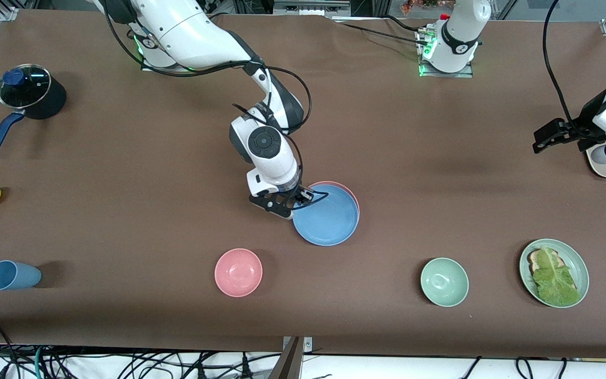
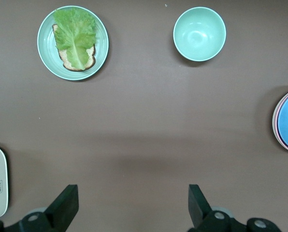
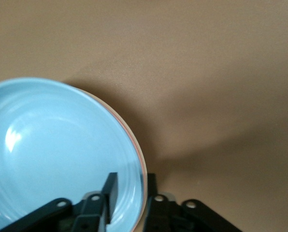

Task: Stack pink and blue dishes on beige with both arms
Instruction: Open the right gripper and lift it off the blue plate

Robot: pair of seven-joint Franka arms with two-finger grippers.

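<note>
Blue plate (image 1: pixel 328 221) sits on pink plate (image 1: pixel 346 190) mid-table, offset toward the front cam so a pink crescent shows; beige plate not visible, presumably underneath. Risk (my judgement): right gripper (image 1: pixel 296 201) has fingers narrowly set astride the blue rim, one inside and one outside per right wrist view (image 3: pixel 129 193), so if it lifts or pulls away before fully letting go it could drag the blue plate further off-centre or tip it off the stack. Left gripper (image 1: pixel 545 138) waits wide open, empty, above bare table (image 1: pixel 440 131) at the left arm's end.
</note>
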